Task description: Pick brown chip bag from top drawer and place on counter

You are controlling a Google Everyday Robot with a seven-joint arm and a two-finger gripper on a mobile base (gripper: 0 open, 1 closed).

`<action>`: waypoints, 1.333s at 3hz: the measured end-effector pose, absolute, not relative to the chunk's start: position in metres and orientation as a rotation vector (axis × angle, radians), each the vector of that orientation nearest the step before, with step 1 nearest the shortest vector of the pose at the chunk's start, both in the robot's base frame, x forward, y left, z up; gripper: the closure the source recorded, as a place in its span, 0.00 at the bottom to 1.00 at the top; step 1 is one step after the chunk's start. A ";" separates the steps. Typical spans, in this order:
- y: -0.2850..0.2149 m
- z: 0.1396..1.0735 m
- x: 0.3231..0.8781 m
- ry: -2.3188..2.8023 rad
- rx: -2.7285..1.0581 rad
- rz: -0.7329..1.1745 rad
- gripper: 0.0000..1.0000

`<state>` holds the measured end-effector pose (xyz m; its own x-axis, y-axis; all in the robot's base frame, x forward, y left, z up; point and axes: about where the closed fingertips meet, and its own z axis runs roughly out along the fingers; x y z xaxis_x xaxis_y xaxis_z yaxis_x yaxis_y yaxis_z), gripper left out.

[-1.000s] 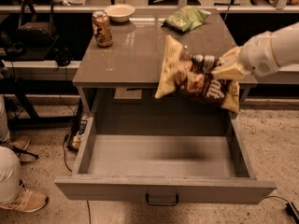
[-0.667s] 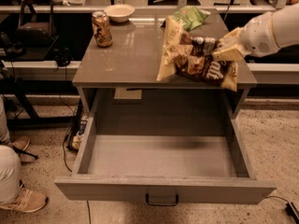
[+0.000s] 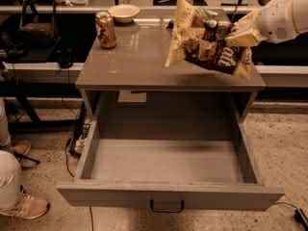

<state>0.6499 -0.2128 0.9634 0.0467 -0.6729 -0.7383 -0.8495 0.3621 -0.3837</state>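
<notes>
I am counting one can (image 3: 106,29), one bowl (image 3: 123,12), one brown chip bag (image 3: 211,52), one green chip bag (image 3: 207,12), one drawer (image 3: 168,196), one counter (image 3: 139,61), and my one gripper (image 3: 239,32), above the counter's right side.

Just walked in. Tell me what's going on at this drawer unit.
The robot's gripper, at the upper right of the view, has its jaws shut on the brown chip bag and holds it in the air over that side of the counter. The top drawer below stands pulled open. The bag is out of the drawer but not yet set down. A can and a bowl sit at the counter's far left.
</notes>
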 end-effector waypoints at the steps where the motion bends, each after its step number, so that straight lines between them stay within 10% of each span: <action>1: -0.210 0.966 0.664 1.662 -1.336 0.208 1.00; 3: -0.201 0.958 0.731 1.737 -1.157 0.076 1.00; 4: -0.208 0.949 0.757 1.803 -1.053 0.020 0.82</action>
